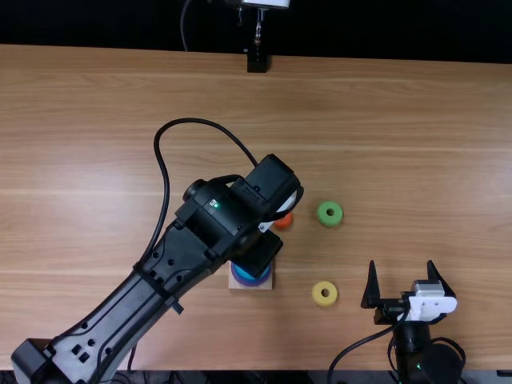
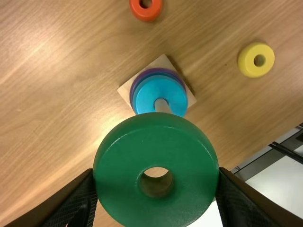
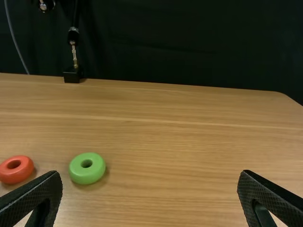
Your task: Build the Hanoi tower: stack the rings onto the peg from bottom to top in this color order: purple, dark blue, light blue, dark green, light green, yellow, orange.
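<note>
You have the dark green ring (image 2: 157, 130) pinched at opposite sides in the left claw (image 2: 156, 184), close to the peg (image 2: 162, 106) in the left wrist view. The step in hand looks like threading it on as ring 4 of 7. Through its hole you see wood rather than the peg's tip, so check the alignment before lowering. Centre the hole over the peg, keep the ring's face square to it, then descend slowly and straight. If it catches on the tip, ease up and recentre instead of pushing. Spread the fingers only once it sits flat, and lift clear without brushing the stack.

Your nearest thing to a container is the peg's square wooden base (image 2: 126, 90). It carries 3 rings: the purple ring (image 2: 154, 71) lowest, then the dark blue ring (image 2: 136, 90), with the light blue ring (image 2: 147, 93) on top.

On the table (image 1: 416, 144) you have 3 loose rings: light green ring (image 1: 330, 222), yellow ring (image 1: 325, 302) and orange ring (image 1: 282, 222). Your right claw (image 1: 401, 264) is spread, with nothing between its fingers.
</note>
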